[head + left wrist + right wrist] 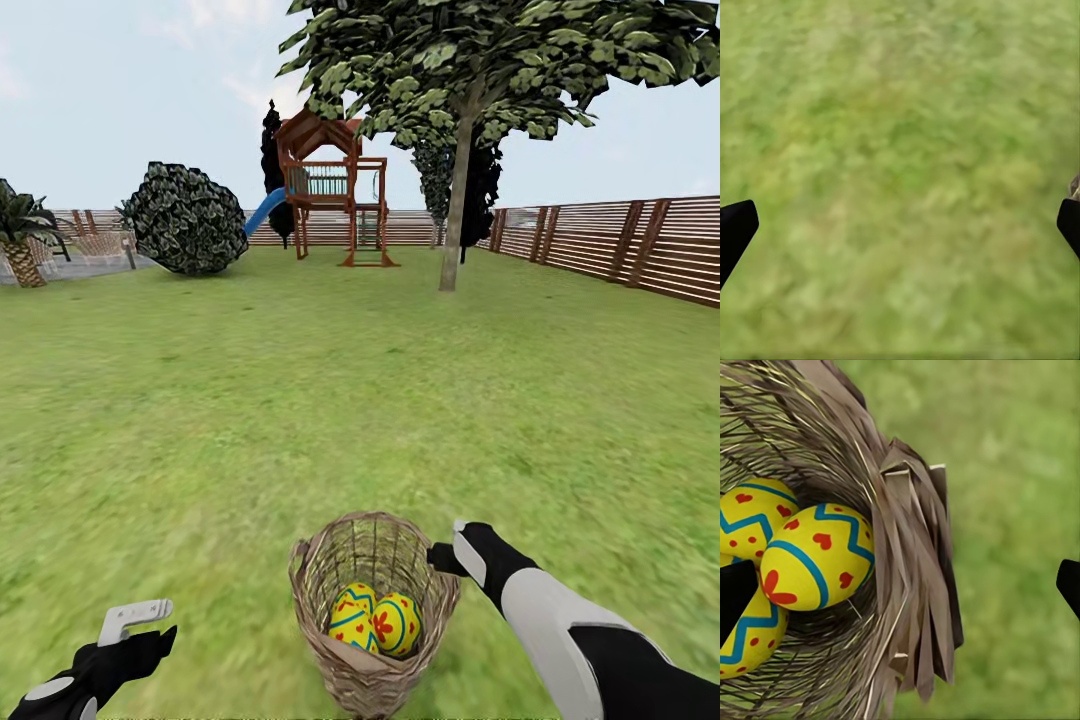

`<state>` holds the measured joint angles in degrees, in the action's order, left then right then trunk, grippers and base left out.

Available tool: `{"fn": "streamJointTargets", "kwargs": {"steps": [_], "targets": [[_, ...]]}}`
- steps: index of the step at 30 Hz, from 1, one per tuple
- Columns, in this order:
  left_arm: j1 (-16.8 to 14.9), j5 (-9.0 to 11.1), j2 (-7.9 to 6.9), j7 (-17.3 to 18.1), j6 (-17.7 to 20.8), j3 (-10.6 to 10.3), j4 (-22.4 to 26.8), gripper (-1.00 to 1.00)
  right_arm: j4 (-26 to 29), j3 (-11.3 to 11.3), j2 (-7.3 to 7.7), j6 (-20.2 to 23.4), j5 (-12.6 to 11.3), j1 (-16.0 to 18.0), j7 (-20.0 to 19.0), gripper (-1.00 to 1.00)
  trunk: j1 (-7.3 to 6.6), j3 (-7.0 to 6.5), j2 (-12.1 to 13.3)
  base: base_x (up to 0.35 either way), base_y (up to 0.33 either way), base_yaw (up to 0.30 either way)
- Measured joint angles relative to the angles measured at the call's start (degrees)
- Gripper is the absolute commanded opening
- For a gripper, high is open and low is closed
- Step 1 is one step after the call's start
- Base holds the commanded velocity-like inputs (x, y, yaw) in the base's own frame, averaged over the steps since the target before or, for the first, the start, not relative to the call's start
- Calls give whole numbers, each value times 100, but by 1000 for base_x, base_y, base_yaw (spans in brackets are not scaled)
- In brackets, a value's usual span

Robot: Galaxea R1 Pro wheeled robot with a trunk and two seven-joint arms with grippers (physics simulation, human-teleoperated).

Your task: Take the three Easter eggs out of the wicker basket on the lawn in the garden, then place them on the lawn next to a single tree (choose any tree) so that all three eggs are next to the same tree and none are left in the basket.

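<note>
While the eggs sit untouched: all three eggs (816, 556) lie clustered at the bottom of the basket (372, 610), so no step of the task is done yet.
Basket: stands upright on the lawn (300, 400), close in front of the robot, between its two arms.
Right gripper (455, 548): just beside the basket's rim, on its right side; its wrist view shows the fingers spread wide, one over the eggs, one outside the wall, so the rim lies between them.
Left gripper (135, 618): well to the basket's left, over bare grass, fingers wide apart and empty.
Nearer arm: the right, I judge; the eggs lie below it and toward the basket's middle.
Tree (455, 200): far beyond the basket, slightly right.
</note>
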<state>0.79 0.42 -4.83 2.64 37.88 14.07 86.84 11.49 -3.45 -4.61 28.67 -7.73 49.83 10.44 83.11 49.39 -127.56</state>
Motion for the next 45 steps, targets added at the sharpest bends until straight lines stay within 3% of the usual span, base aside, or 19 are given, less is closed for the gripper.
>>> {"fn": "streamJointTargets", "kwargs": {"steps": [19,26,31,41,42,45], "targets": [[-1,0,0,0,0,0,0,100,0,0,8,11,1,59,0,100,417,341,-762,0,0,0],[0,0,0,0,3,-1,0,100,0,1,9,23,3,74,0,100,418,342,-763,0,0,0],[0,0,0,0,1,1,0,100,0,3,9,33,1,78,0,100,527,431,-963,0,0,0],[0,0,0,0,4,1,0,100,-2,1,2,35,0,79,0,100,528,431,-964,0,0,0],[0,0,0,0,5,1,0,100,-3,1,2,35,0,79,0,-100,528,431,-964,0,0,0],[0,0,0,0,4,0,0,100,-7,3,3,36,4,79,-2,-100,528,431,-964,0,0,0]]}}
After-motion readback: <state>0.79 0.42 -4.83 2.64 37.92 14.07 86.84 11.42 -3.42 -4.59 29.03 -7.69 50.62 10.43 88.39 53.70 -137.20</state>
